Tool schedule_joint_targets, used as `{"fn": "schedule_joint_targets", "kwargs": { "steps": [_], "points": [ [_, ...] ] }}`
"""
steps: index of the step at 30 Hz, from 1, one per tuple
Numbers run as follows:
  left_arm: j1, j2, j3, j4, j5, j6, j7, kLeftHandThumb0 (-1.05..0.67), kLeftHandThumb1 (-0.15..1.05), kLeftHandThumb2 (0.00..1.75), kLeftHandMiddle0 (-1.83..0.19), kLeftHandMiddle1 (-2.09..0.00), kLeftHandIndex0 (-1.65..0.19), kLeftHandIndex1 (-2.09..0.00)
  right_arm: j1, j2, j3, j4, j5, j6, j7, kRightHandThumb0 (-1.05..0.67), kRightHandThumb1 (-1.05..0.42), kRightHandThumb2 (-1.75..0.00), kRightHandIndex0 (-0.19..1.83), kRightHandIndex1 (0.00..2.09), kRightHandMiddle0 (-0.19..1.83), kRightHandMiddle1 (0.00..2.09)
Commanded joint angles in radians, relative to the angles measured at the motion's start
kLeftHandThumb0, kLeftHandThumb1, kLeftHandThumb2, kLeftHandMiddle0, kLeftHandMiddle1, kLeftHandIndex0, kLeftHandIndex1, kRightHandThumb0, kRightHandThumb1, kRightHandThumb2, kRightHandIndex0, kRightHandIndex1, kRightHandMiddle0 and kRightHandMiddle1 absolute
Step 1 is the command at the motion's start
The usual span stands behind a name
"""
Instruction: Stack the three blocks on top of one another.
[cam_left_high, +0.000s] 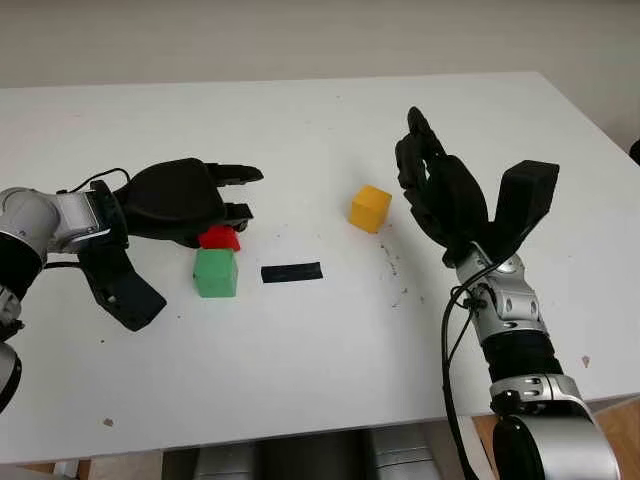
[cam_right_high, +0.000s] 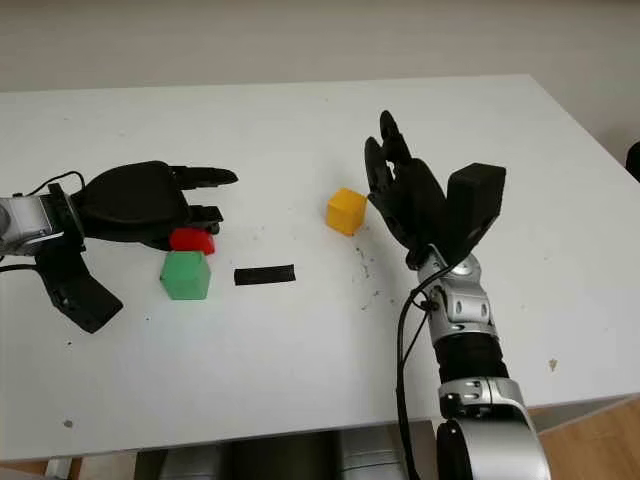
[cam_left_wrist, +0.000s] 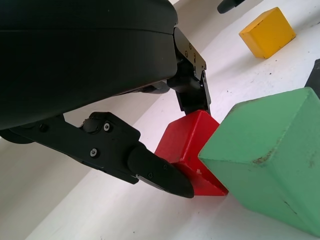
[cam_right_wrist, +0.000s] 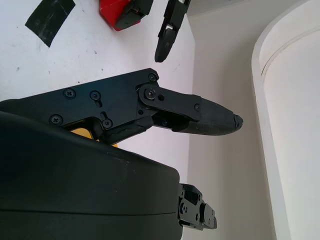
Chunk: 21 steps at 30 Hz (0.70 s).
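The red block, touching the green block and pinched by the left hand, could knock green aside if dragged, while the open right hand hovers beside the yellow block.

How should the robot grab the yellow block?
By two opposite flat side faces of the yellow block, coming from above. It sits alone on the table, sides clear. The open right hand beside it is probably best placed.
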Motion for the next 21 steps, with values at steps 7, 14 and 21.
{"fn": "schedule_joint_targets", "kwargs": {
  "steps": [7,14,21],
  "points": [
    [-0.003,0.009,0.098,-0.020,-0.209,-0.034,-0.189,-0.29,0.91,0.06,-0.27,-0.10,-0.47,-1.19,-0.001,-0.006,-0.003,-0.010,-0.002,0.002,-0.003,-0.68,-1.05,-0.60,-0.19,0.00,-0.19,0.00],
    [-0.008,0.022,0.215,-0.091,-0.366,0.019,-0.397,-0.35,0.95,0.06,-0.26,-0.08,-0.43,-1.26,-0.002,0.003,0.000,0.001,0.000,-0.012,-0.003,-0.68,-1.05,-0.61,-0.19,0.00,-0.19,0.00],
    [-0.058,0.005,0.279,-0.145,-0.433,0.063,-0.558,-0.35,0.91,0.05,-0.24,-0.05,-0.49,-1.20,-0.001,0.013,-0.001,0.000,0.003,-0.018,-0.007,-0.66,-1.05,-0.61,-0.19,0.00,-0.19,0.00]
  ]
}}
